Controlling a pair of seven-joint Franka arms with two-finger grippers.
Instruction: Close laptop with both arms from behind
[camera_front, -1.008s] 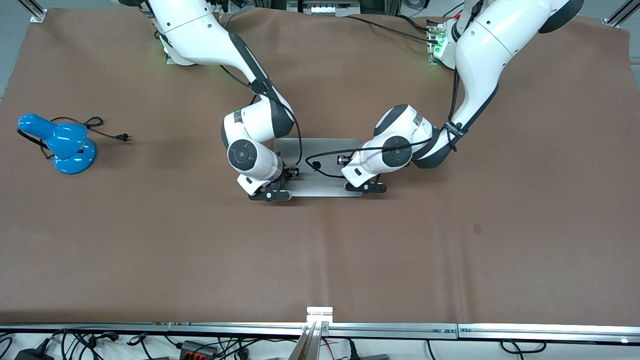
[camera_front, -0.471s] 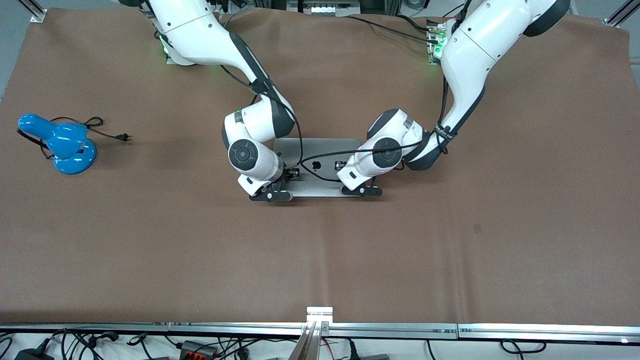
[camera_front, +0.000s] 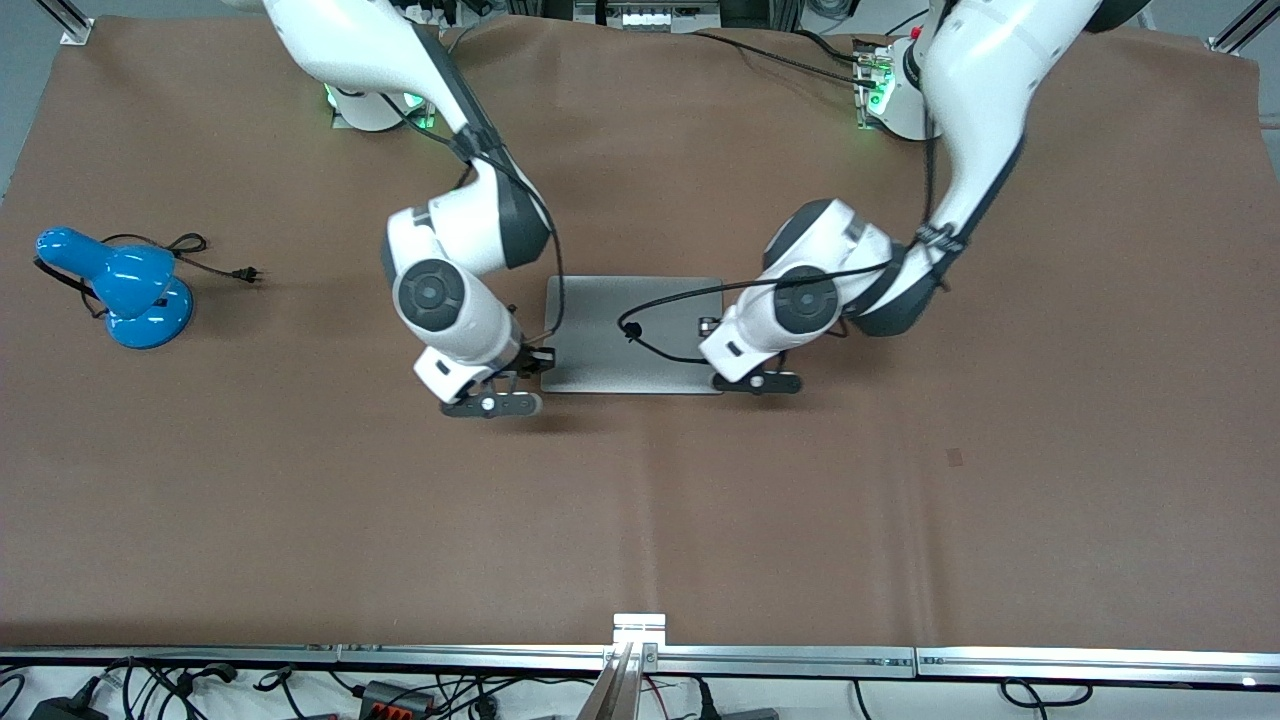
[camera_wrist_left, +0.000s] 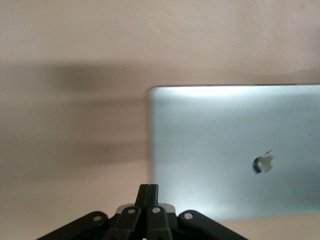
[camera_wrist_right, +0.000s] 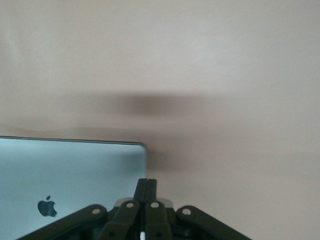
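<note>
The brown table mat (camera_front: 300, 500) carries the whole scene, w/ the two white arms reaching in from their bases at the top of the front view. Biggest change vs half a sec ago: both arms have swung outward, away from each other, so the grippers have come off the lid and no longer sit on it. The right gripper (camera_front: 492, 403) now hangs just off the laptop's corner at the right arm's end; the left gripper (camera_front: 757, 381) does likewise just off the corner at the left arm's end. Both have their fingers pressed together, nothing held; the wrist views show each pair as one closed black tip, left (camera_wrist_left: 148, 192) and right (camera_wrist_right: 146, 188). The MacBook (camera_front: 625, 335) lies mid-table, lid flat down, silver back and apple logo (camera_wrist_left: 263, 162) up, no keyboard or screen showing. My read: closing is done, arms are only backing off. The left arm's black cable (camera_front: 660, 315) loops over the lid; a possible snag on retreat, though it looks slack. The blue desk lamp (camera_front: 125, 285) w/ its cord and plug (camera_front: 245, 273) sits well apart toward the right arm's end, in nobody's way.
</note>
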